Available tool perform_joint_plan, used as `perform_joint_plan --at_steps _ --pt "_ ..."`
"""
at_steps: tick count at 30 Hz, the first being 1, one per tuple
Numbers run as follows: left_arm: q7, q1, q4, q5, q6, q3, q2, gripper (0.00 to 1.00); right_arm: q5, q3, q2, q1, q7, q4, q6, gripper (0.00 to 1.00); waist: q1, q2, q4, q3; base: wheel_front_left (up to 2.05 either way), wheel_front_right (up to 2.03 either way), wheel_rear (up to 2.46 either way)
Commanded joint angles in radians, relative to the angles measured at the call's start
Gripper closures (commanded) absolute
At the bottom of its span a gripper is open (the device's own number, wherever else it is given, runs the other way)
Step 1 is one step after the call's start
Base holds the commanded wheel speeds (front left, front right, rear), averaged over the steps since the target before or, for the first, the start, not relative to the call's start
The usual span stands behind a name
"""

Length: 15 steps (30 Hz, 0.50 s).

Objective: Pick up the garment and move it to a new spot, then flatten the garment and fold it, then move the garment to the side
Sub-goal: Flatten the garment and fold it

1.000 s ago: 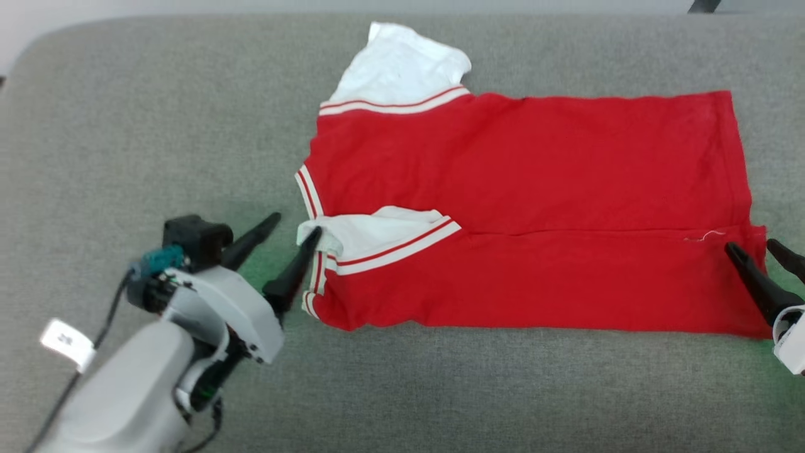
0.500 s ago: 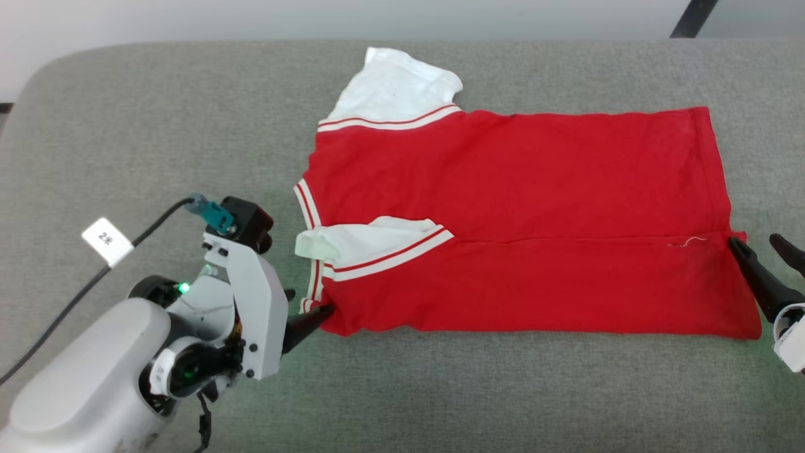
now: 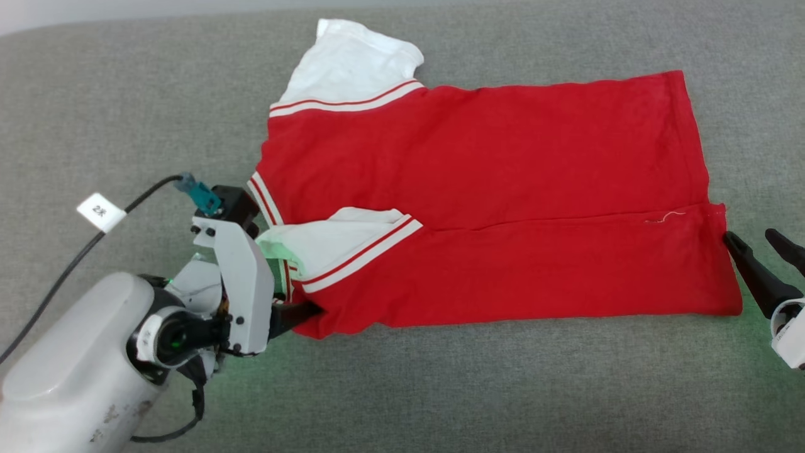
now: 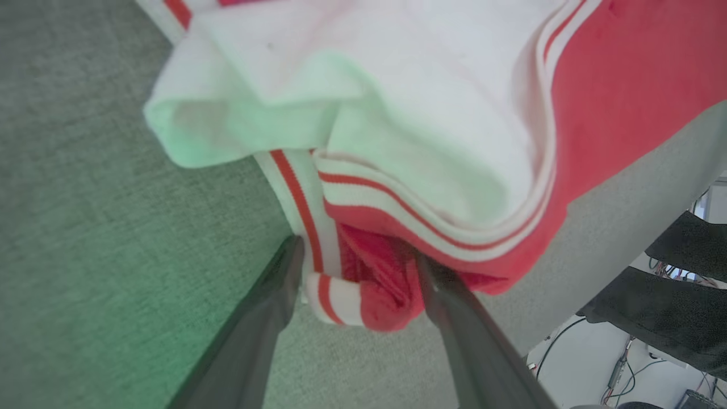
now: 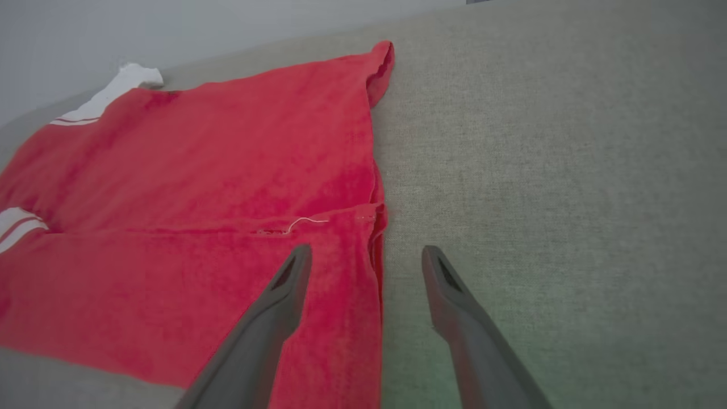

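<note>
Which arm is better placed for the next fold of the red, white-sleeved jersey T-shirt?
Left, probably: the open left gripper straddles the collar-end corner of the T-shirt, cloth between its fingers. The open right gripper sits at the hem, one finger over cloth, one over grey surface.

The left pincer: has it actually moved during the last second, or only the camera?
Yes. Against the garment, the left pincer has come nearer the robot, from the folded white sleeve to the shirt's near corner, now between its open jaws.

Likely robotics lab: grey fabric-covered bench (image 3: 503, 390), loose cables (image 4: 676, 272) beyond its edge.
</note>
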Motion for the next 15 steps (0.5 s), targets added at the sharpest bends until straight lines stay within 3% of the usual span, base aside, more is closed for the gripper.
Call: perform_joint_plan --at_steps 1,3,15 --pt "0.004 0.013 0.016 -0.007 -0.01 -0.02 -0.021 0.31 0.007 0.003 -0.007 -0.008 0.003 -0.001 -0.002 0.0 0.0 0.0 -0.008 0.008 0.0 0.0 0.0" --pt "-0.001 0.017 0.027 -0.017 -0.022 -0.019 -0.031 1.0 0.009 0.012 -0.024 -0.004 0.019 -0.011 -0.002 0.0 0.0 0.0 -0.008 0.011 0.0 0.0 0.0" --pt "-0.056 -0.003 0.051 -0.003 -0.078 -0.019 -0.07 1.0 0.021 0.097 -0.185 0.01 0.323 -0.088 -0.002 0.0 0.0 0.0 0.035 0.044 0.0 0.0 0.0"
